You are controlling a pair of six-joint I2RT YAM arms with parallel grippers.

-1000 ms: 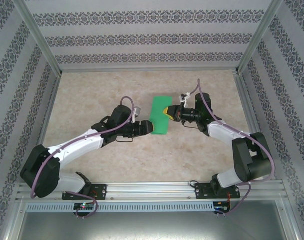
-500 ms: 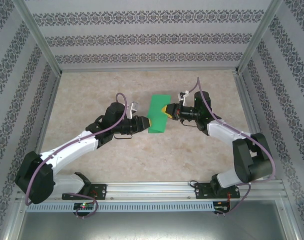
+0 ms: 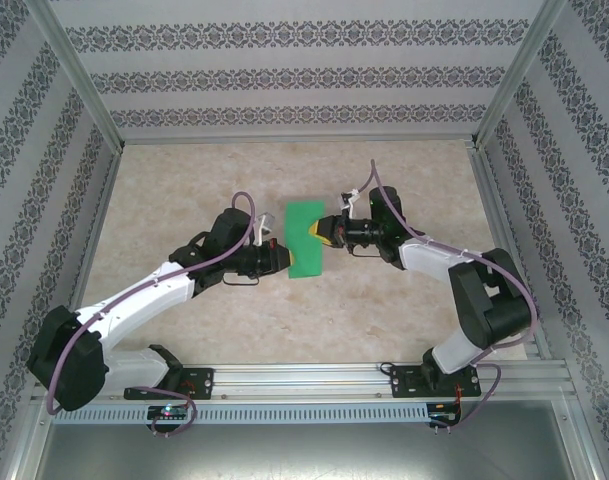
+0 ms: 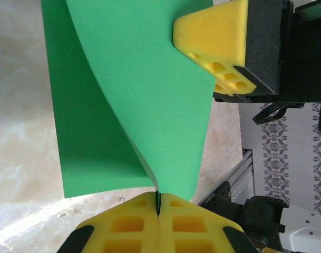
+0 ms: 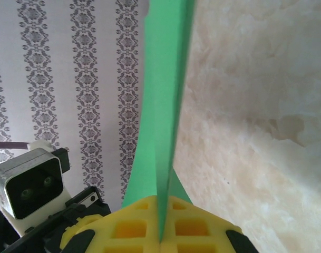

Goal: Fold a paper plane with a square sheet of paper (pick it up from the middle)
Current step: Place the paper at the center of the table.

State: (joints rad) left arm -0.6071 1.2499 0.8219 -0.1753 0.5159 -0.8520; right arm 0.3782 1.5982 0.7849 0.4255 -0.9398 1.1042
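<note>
At the middle of the marbled beige table (image 3: 404, 310), the square sheet of paper (image 3: 304, 238) is held between the two arms. It is thin, matte and bright green, folded over into a narrow two-layered rectangle. The left gripper (image 3: 282, 257) has its waffle-holed yellow fingers (image 4: 123, 224) pressed together on the sheet's left edge, where the layers curve apart. The right gripper (image 3: 325, 229) pinches the opposite edge, its jaws likewise closed on the paper.
</note>
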